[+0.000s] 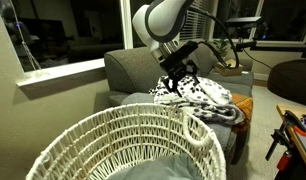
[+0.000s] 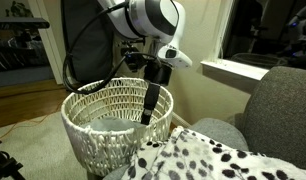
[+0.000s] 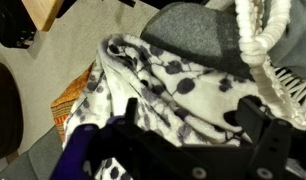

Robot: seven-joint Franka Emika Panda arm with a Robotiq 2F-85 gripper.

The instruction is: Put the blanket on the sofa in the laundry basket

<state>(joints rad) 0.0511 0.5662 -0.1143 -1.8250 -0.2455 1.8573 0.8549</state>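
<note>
the blanket (image 1: 201, 97) lies on the sofa (image 1: 128, 68), not yet grasped; the end effector (image 1: 178, 80) hangs released just above it; the laundry basket (image 1: 113, 135) waits.

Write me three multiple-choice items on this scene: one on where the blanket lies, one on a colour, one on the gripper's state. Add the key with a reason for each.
1. Where does the blanket lie?
A. on the floor
B. on the sofa
C. on the windowsill

2. What colour are the blanket's spots?
A. black
B. orange
C. green

3. How does the gripper stand?
A. shut on the blanket
B. open, over the blanket
C. shut on a cup

Key:
1 B: both exterior views show it heaped on the grey seat.
2 A: the wrist view shows black spots on white fleece.
3 B: the wrist view shows the fingers set wide apart with the blanket below them.
</note>
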